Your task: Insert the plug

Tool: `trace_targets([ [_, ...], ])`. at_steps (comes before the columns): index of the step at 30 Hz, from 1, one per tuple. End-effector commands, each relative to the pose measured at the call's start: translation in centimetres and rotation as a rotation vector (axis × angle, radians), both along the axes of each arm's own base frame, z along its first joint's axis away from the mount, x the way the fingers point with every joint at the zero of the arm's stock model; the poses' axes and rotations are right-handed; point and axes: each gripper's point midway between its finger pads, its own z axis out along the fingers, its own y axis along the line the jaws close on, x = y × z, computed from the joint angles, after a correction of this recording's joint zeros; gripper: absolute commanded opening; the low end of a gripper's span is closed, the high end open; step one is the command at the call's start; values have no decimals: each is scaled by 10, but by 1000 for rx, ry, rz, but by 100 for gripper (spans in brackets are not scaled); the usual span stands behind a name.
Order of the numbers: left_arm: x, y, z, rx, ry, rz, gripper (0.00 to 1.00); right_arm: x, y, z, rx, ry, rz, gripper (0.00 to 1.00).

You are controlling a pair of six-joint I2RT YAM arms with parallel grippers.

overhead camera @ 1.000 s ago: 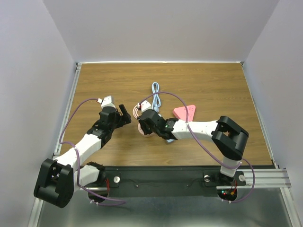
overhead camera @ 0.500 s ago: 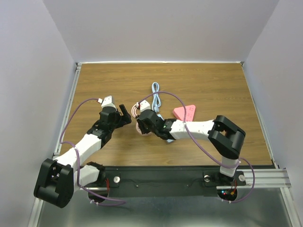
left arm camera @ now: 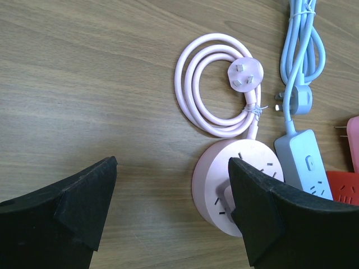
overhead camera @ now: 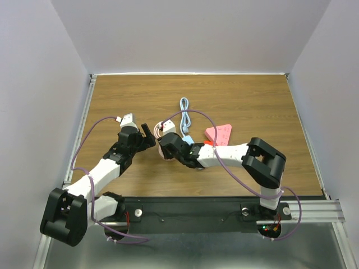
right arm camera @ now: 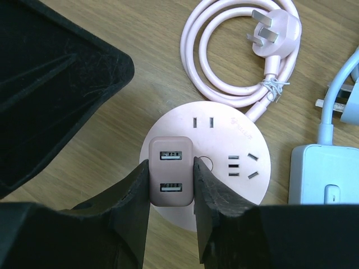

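Note:
My right gripper point(right arm camera: 171, 182) is shut on a pale pink two-port USB charger point(right arm camera: 171, 168), held over the left part of a round pink socket hub point(right arm camera: 235, 140). In the top view the right gripper point(overhead camera: 166, 147) sits over that hub at table centre. The bright red plug point(left arm camera: 343, 186) lies apart from both grippers, beside the light blue power strip point(left arm camera: 305, 162); it shows as a red spot point(overhead camera: 208, 143) in the top view. My left gripper point(left arm camera: 174, 190) is open and empty, just left of the hub point(left arm camera: 247, 162).
The hub's pink cord point(left arm camera: 210, 84) lies coiled with its three-pin plug beyond the hub. The blue strip's bundled cord point(overhead camera: 184, 109) runs toward the back. A pink triangular object point(overhead camera: 220, 133) lies to the right of the strip.
My right gripper has moved a little left and away from the arm bases with the pink charger in it. The left arm has not moved.

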Motion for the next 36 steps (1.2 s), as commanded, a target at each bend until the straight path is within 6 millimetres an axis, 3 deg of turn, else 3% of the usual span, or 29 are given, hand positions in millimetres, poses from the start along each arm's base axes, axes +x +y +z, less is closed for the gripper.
trace_targets([
  [1, 8, -1, 15, -11, -61, -5, 92, -94, -109, -143, -533, 381, 64, 1],
  [6, 9, 1, 20, -14, -77, 4, 92, -94, -107, -144, -531, 382, 44, 1],
  [8, 13, 1, 27, -20, -92, 6, 92, -87, -97, -139, -510, 367, 33, 1],
  [14, 20, -2, 44, -40, -119, -4, 92, -56, -65, -126, -440, 341, -50, 0],
  [21, 17, -3, 54, -49, -126, -9, 92, -1, -58, -104, -351, 309, -236, 0],
  [27, 15, 0, 62, -52, -148, -1, 92, 22, -43, -85, -276, 291, -265, 1],
  [29, 15, 1, 63, -49, -147, 1, 92, 26, -36, -75, -262, 276, -240, 13],
  [31, 15, 2, 65, -49, -152, 3, 92, 28, -32, -63, -247, 261, -219, 41],
  [32, 15, 1, 67, -51, -154, 3, 92, 29, -31, -59, -248, 250, -206, 48],
  [33, 15, 2, 66, -46, -151, 8, 92, 31, -32, -52, -242, 237, -207, 62],
  [36, 16, 2, 69, -46, -156, 8, 92, 35, -31, -30, -223, 196, -193, 72],
])
